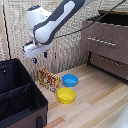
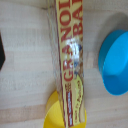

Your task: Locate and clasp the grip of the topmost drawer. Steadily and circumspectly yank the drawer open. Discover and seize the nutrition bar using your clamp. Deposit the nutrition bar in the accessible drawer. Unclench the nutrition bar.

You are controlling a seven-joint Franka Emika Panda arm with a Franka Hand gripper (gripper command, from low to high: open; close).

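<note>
clamp (image 1: 40, 57) hangs above the bar (image 1: 48, 79), fingers (image 1: 35, 59) gap unclear, can't tell. bar sits on the tabletop (image 1: 95, 100), left of blue bowl (image 1: 70, 80), behind yellow bowl (image 1: 66, 95). top drawer (image 1: 106, 41) far right.

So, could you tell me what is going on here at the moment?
A white robot arm holds its clamp above the nutrition bar, which sits on the wooden table beside a blue bowl and a yellow bowl. The clamp holds nothing; its fingers point down towards the bar. The wrist view looks straight down on the bar, so a grasp looks likely next. The topmost drawer stands at the exterior view's right, and it seems pulled out somewhat. A black case sits at the left.
</note>
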